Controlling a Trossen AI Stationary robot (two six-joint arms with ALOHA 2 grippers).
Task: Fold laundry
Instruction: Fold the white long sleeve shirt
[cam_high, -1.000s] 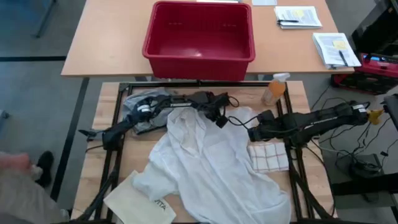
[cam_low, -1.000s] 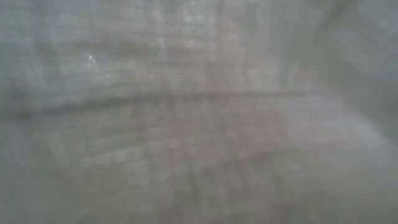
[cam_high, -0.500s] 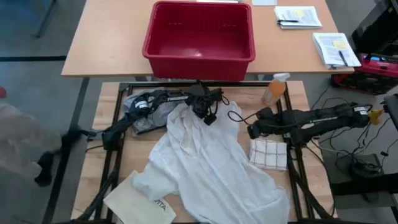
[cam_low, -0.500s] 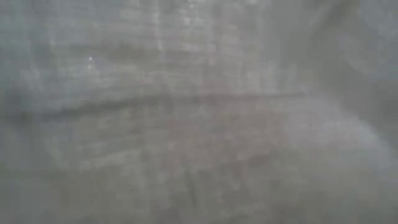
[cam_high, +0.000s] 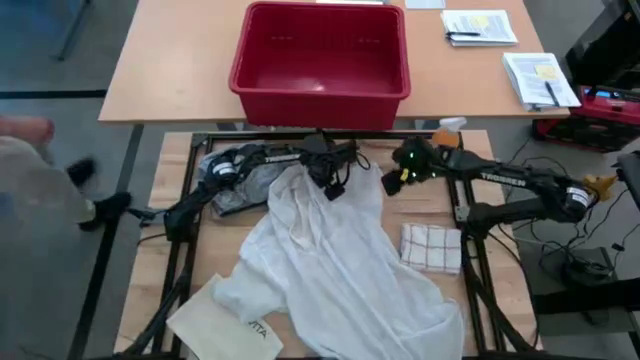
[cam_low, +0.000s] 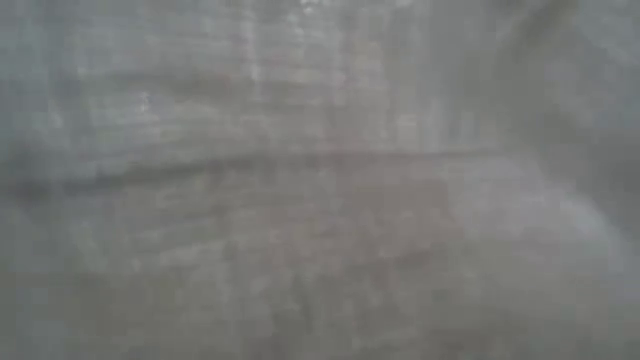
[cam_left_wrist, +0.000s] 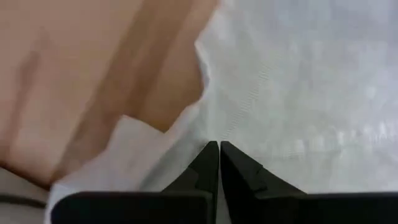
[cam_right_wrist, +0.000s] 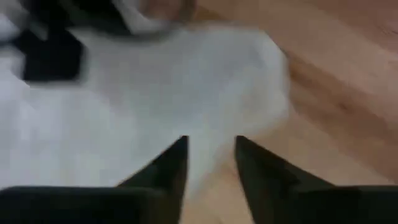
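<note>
Near the far edge of the table (cam_high: 175, 150), the left gripper (cam_high: 326, 182) is clamped on the top of the white shirt (cam_high: 340, 265), which spreads toward the near edge. Beside it the right gripper (cam_high: 397, 180), fingers parted, has swung from the checked cloth (cam_high: 432, 248) toward the far edge.

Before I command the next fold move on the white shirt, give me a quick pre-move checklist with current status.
1. Left tool gripping the white shirt at its top edge: ok, fingers closed with cloth around them.
2. Right tool free to grasp: ok, open, empty, over the shirt's edge.
3. Shirt spread flat: not ok, rumpled, lying diagonally.
4. Checkered cloth clear of shirt: not ok, shirt's edge meets it.
5. White bag clear: not ok, touching the shirt hem.
6. Low view usable: not ok, fabric blocks it.
</note>
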